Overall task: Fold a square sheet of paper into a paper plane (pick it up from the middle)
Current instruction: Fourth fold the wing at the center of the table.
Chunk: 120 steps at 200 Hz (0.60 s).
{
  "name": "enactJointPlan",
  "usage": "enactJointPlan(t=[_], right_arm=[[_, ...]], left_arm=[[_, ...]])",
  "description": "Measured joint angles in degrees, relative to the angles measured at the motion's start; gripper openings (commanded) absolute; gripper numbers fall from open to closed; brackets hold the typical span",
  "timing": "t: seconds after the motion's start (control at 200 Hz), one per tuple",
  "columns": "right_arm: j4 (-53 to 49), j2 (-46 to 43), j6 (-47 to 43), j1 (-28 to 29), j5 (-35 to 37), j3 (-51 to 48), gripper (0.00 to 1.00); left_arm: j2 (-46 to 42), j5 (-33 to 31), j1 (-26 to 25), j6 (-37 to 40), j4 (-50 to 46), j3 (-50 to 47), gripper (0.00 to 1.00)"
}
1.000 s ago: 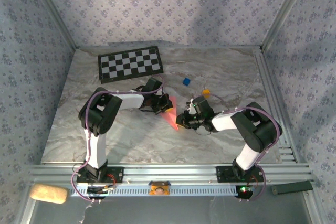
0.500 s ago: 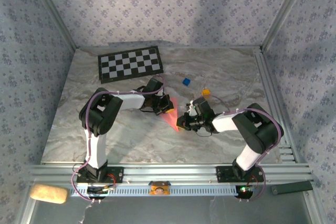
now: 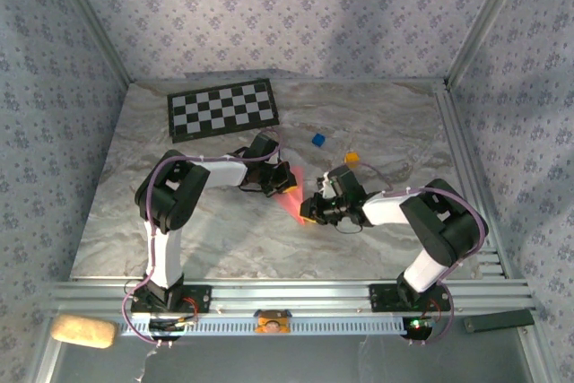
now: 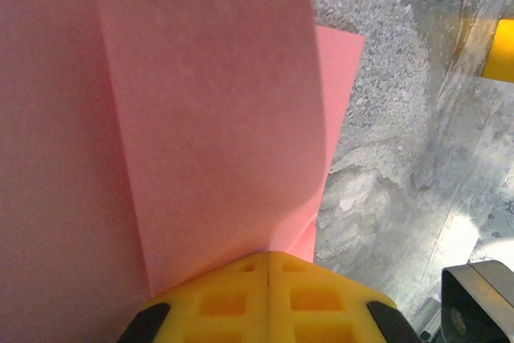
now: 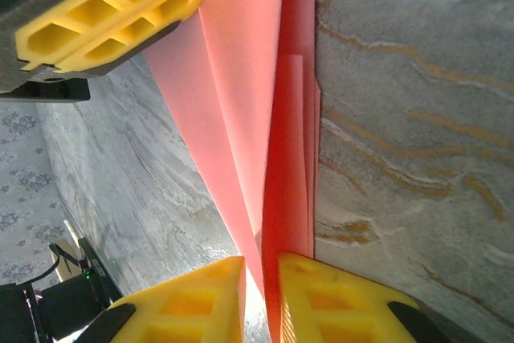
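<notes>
Far left, toward the far edge of the counter (image 3: 215,230): black-and-white checkerboard mat (image 3: 222,108), lying flat, close beside the left arm.

Left of centre: left end effector (image 3: 283,180), reaching in from the left, fingers (image 4: 233,299) pressed tight together and pinching the far end of the pink paper (image 3: 292,204). From the left wrist camera: paper spreading away from the closed fingers in overlapping folded layers, one panel over another, a corner of a lower layer jutting to the right over the grey marbled surface.

Centre: paper folded to a slim tapered shape, spanning between the two end effectors, running from far left to near right.

Right of centre: right end effector (image 3: 308,211), at the near end of the paper, fingers (image 5: 337,299) standing narrowly apart. Folded edge of the paper running into that gap, a strip of light showing beside it.

Further right and farther back: small blue block (image 3: 317,139), on the counter, apart from the paper. Small orange block (image 3: 352,158), just beside the right arm's wrist, also apart from the paper.
</notes>
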Motion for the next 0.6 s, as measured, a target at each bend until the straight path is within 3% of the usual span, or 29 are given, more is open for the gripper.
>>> enactJointPlan(t=[0.33, 0.6], right_arm=[[-0.76, 0.46, 0.02, -0.15, -0.07, 1.64, 0.1], [0.57, 0.48, 0.0, -0.09, -0.7, -1.09, 0.1]], left_arm=[[0.0, 0.0, 0.0, 0.0, 0.02, 0.0, 0.0], [0.0, 0.0, 0.0, 0.0, 0.0, 0.0, 0.0]])
